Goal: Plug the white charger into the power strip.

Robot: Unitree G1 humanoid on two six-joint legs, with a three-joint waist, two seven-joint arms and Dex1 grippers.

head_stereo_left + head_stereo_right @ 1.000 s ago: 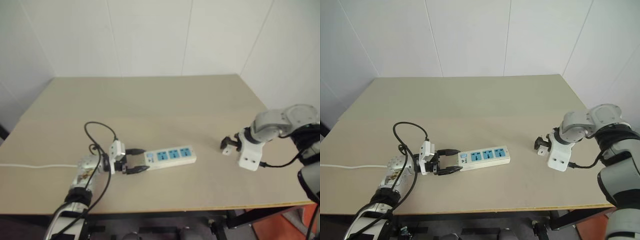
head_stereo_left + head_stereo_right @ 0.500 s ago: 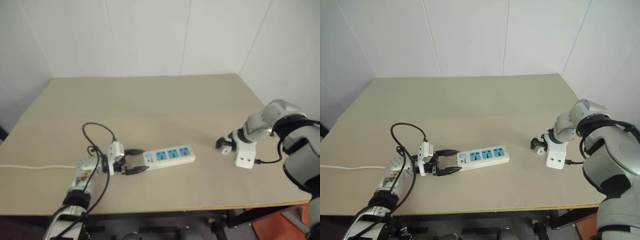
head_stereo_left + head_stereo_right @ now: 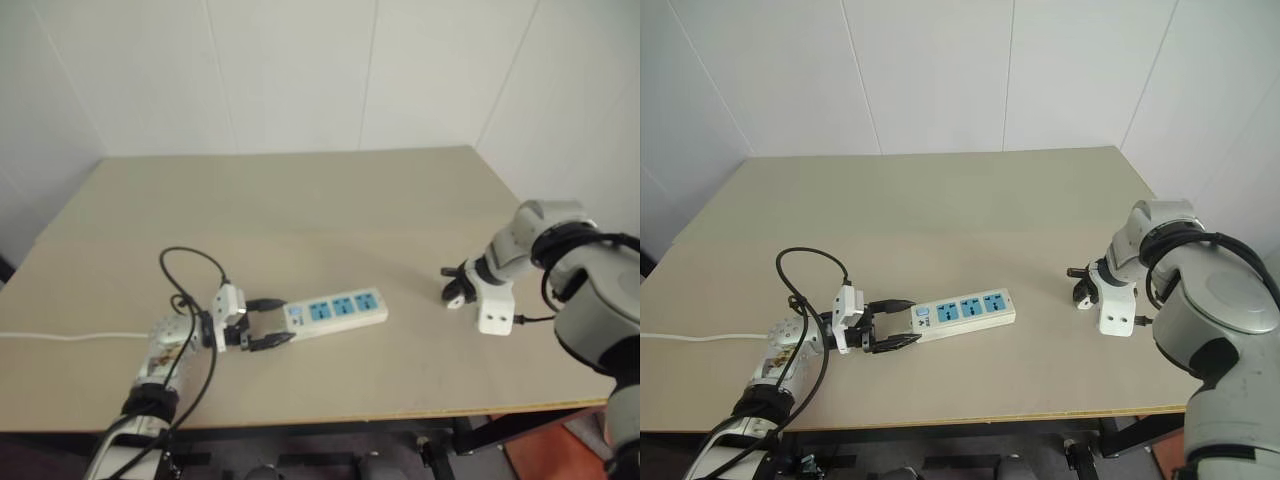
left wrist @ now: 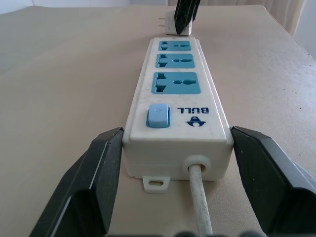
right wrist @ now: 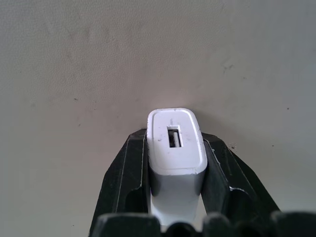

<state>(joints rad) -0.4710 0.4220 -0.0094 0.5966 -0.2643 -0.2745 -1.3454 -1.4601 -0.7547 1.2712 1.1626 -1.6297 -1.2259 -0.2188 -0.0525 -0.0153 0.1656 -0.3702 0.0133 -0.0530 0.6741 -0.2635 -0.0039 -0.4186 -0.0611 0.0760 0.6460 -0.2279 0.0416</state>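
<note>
Bare table (image 3: 940, 200) between white charger (image 5: 176, 145) and power strip (image 3: 962, 309), sockets unobstructed

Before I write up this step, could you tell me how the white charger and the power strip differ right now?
The white charger is a small rounded block; the power strip is a long bar with three blue sockets. The charger is clamped in the shut right gripper; the strip lies between the left gripper's fingers at its switch end. Both are white and on the table.
</note>
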